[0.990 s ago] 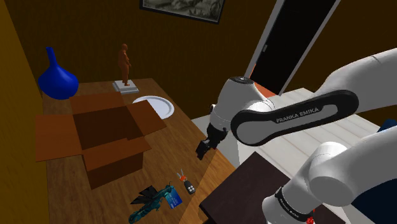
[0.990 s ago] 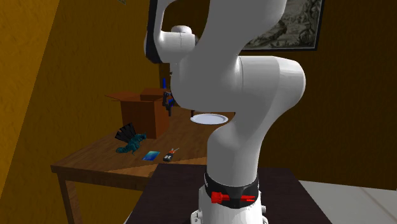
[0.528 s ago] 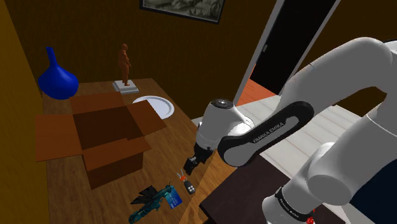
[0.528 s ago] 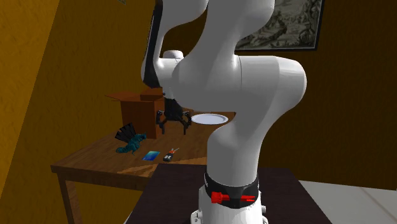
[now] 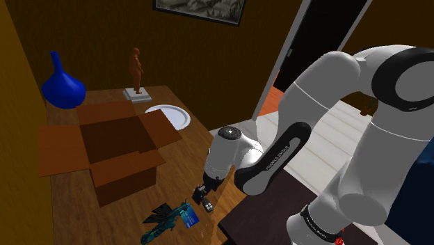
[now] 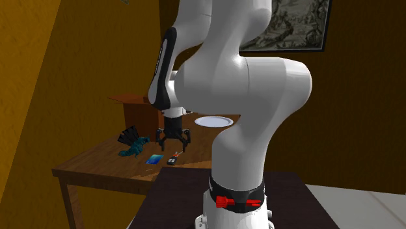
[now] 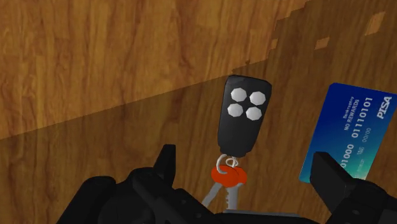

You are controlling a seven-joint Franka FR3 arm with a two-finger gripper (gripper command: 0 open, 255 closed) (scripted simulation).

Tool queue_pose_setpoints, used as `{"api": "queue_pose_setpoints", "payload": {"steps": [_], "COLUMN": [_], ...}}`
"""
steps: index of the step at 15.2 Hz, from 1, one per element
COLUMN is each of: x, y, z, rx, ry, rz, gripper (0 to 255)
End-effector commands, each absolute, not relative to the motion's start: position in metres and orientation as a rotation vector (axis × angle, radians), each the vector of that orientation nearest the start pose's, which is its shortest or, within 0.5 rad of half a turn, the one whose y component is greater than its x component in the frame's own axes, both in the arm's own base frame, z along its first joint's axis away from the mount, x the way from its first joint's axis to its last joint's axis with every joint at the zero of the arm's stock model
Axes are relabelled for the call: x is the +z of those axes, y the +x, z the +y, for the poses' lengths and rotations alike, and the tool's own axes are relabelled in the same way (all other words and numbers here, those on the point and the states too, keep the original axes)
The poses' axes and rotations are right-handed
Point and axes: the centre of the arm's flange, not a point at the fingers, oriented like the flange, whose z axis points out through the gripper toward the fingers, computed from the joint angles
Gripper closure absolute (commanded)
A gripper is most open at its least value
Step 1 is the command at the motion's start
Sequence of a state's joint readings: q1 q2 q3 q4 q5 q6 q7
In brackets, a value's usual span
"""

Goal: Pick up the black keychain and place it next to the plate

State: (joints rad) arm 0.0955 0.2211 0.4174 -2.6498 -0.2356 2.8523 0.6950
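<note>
The black keychain (image 7: 243, 114) lies on the wooden table (image 7: 95, 63) just beside a blue card (image 7: 347, 133), untouched under my gripper (image 7: 243, 162), whose fingers stand apart. My wrist view shows its four white buttons and red-headed key; the shoulder view shows the white plate (image 5: 170, 115) far off.
</note>
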Motion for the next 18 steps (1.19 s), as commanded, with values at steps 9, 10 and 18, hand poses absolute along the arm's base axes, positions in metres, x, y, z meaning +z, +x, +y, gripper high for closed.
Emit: {"api": "queue_pose_setpoints", "payload": {"steps": [9,10,18], "x": [0.151,0.151,0.151], "y": [0.354,0.354,0.354], "z": [0.226,0.226,0.226], "rx": [0.006,0.006,0.006], "ry": [-3.118,-3.118,-3.118], "rz": [-0.054,-0.054,-0.054], "gripper": [0,0,255]}}
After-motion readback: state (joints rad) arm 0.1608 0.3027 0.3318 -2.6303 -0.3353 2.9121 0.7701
